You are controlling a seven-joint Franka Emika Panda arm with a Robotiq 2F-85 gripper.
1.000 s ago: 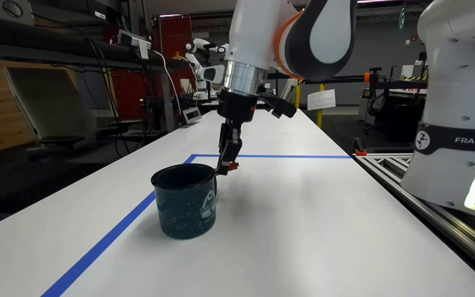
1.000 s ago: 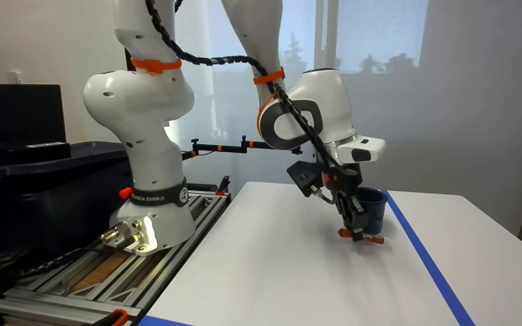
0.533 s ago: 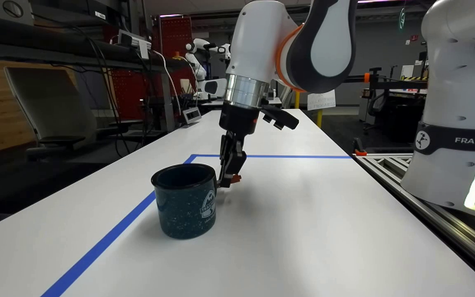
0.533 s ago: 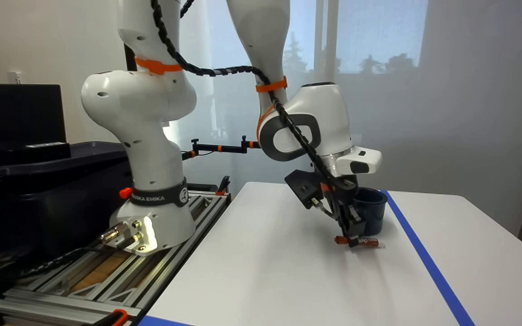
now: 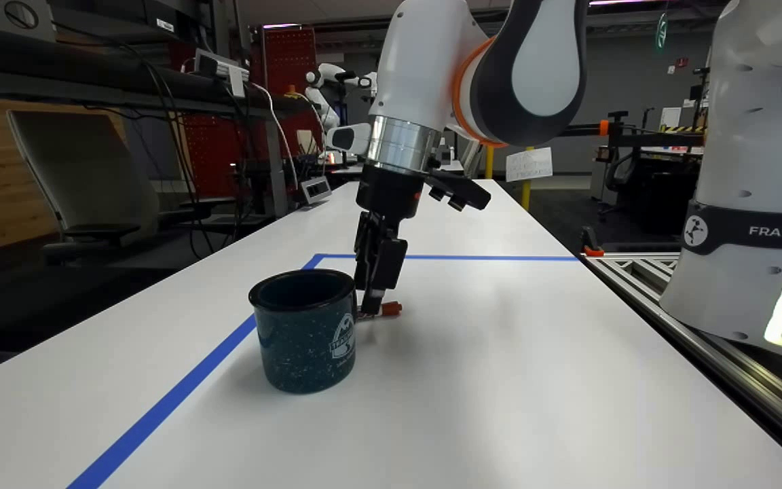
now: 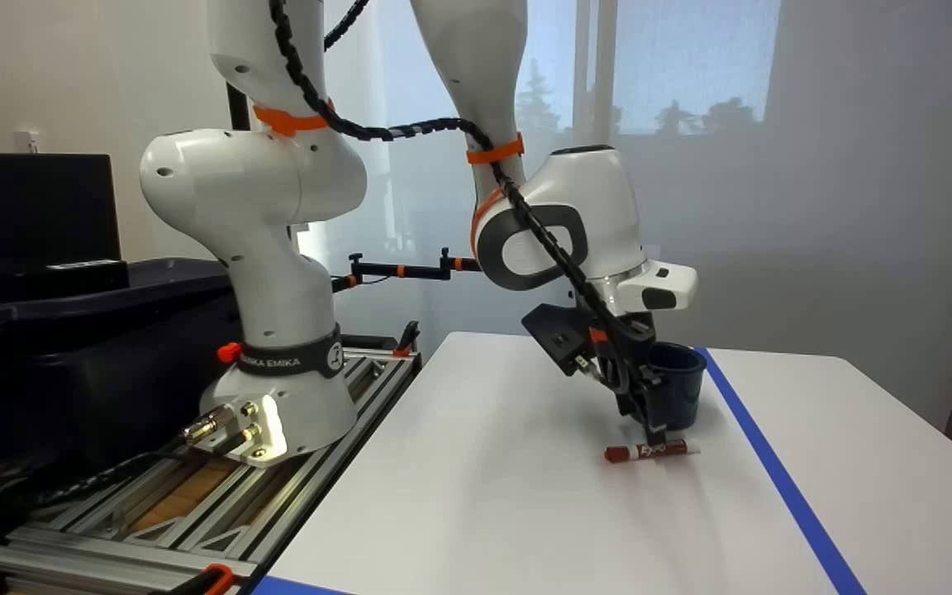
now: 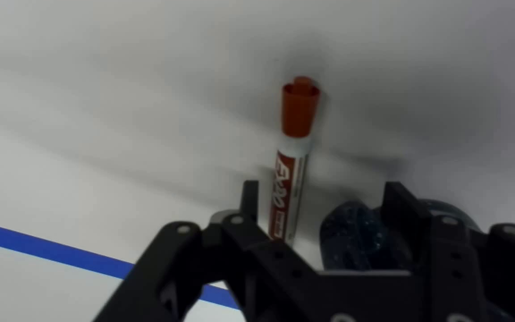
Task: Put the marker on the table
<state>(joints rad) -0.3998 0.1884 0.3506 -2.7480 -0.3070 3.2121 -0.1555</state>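
A broad white counter (image 6: 525, 512) is shown in an exterior view, and nearest on it the marker (image 6: 664, 449) appears to be laid flat, its red cap (image 6: 618, 454) turned away from the blue tape (image 6: 786, 487). Over the marker, the tool (image 7: 322, 190) is tilted and, as seen in the wrist view, spread wide with nothing gripped; the marker is framed between its fingers (image 7: 250, 197), close beside one of them. The step in hand is judged to be the release and retreat, the placing being all but done. A slow lift along the tool's own slant would be best, so that the marker is not dragged by the nearer finger; being slim and round, it may be rolled by a nudge. Just beyond, the dark blue mug (image 6: 685, 392) is partly hidden behind the other finger in the wrist view, and whether they touch cannot be told; any swing toward it should be avoided until height is gained. At the back, a pale window (image 6: 691, 58) is seen.
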